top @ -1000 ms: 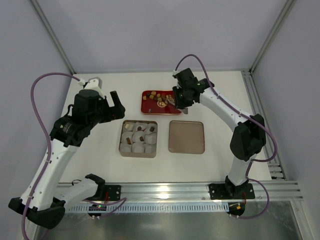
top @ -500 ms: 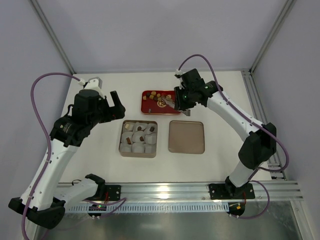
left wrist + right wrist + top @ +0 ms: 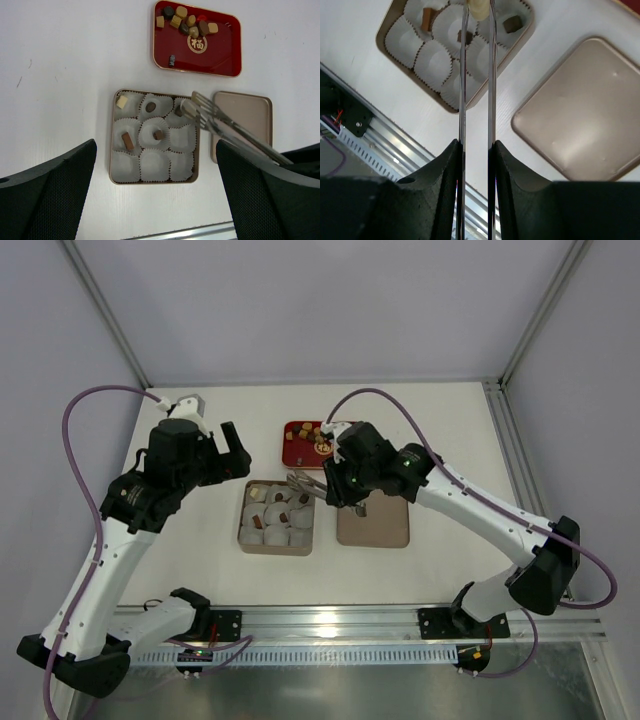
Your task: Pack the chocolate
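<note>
My right gripper (image 3: 345,480) is shut on metal tongs (image 3: 305,483). In the right wrist view the tongs (image 3: 477,75) pinch a cream chocolate (image 3: 479,9) at their tips, above the tan tin (image 3: 451,106) of white paper cups. Several cups hold pieces: a cream one (image 3: 121,102), a dark one (image 3: 150,106), and a brown bar (image 3: 127,141). More chocolates (image 3: 187,22) lie at the far end of the red tray (image 3: 210,55). My left gripper (image 3: 155,150) is open and empty, high above the tin (image 3: 276,545).
The tin's tan lid (image 3: 375,525) lies flat right of the tin, also seen in the right wrist view (image 3: 580,120). The red tray (image 3: 293,448) sits behind the tin. A metal rail (image 3: 330,620) runs along the table's near edge.
My right arm has swung from over the red tray toward the near left, carrying the tongs over the tin's back right cups. The left arm has not moved.
</note>
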`<state>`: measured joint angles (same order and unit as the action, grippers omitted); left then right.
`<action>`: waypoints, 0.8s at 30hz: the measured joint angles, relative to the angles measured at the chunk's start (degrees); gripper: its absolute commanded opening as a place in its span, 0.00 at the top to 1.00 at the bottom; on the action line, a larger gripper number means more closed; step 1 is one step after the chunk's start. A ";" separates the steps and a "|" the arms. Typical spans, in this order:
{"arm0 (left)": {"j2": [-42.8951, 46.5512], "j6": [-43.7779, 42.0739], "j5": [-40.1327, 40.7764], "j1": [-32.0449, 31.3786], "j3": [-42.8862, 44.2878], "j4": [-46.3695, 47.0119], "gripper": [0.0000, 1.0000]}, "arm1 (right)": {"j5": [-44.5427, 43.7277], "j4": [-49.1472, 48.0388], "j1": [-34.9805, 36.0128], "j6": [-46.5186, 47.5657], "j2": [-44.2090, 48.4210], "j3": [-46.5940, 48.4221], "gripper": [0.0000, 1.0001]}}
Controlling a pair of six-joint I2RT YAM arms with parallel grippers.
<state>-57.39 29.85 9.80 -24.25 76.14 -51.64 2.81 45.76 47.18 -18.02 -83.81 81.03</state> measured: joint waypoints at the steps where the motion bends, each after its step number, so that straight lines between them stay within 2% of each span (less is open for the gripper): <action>1: 0.00 0.00 0.00 0.00 0.00 0.02 0.00 | -0.13 0.07 1.31 -0.44 0.61 -1.09 0.67; 5: 0.00 0.02 -0.07 0.00 0.00 0.13 0.00 | -0.52 -0.11 5.18 -2.14 2.60 -5.35 0.67; 10: 0.00 0.20 -0.39 0.00 0.00 0.22 0.00 | -1.25 -0.02 6.67 -3.63 3.67 -8.61 0.67; 24: 0.00 0.20 -0.42 0.00 -0.02 0.35 0.00 | -3.93 -0.22 8.41 -4.44 3.67 -9.07 0.66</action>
<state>-57.39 30.04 9.39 -24.25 76.12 -51.29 -1.13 45.54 55.59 -22.46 -80.14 71.96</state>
